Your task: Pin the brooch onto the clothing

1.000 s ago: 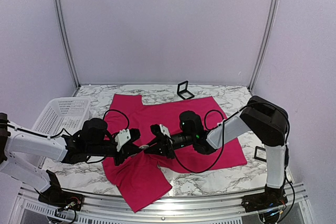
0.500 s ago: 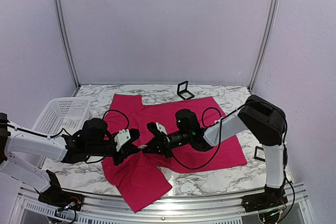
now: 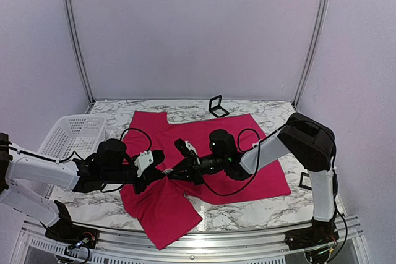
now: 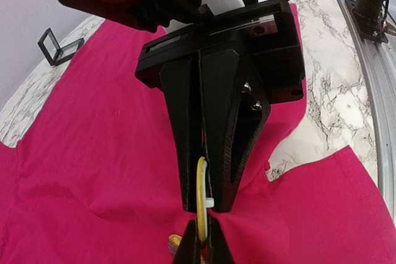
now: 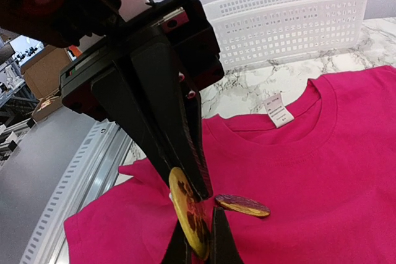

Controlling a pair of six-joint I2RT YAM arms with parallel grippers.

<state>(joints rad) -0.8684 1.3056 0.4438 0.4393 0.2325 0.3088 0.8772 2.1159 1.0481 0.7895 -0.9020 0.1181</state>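
The clothing (image 3: 235,146), a magenta-pink T-shirt with a white neck label (image 5: 278,109), lies spread on the marble table (image 3: 260,112). The two grippers meet tip to tip over its lower left part. The brooch (image 4: 200,183), a round yellow disc with a dark pattern (image 5: 185,211), stands on edge between them, with a white nub at its back. My left gripper (image 4: 202,230) is shut on one edge of the disc. My right gripper (image 5: 204,221) is shut on the opposite edge, and a fold of fabric is bunched up against its tips.
A second purple-and-yellow disc (image 5: 242,205) lies flat on the shirt right beside the jaws. A white mesh basket (image 3: 71,134) stands at the left. One small black frame (image 3: 216,106) sits at the back, another (image 3: 306,180) by the right arm's base.
My right gripper's jaws have closed on the brooch, and its wrist has shifted a little to the left. The left arm has held still.
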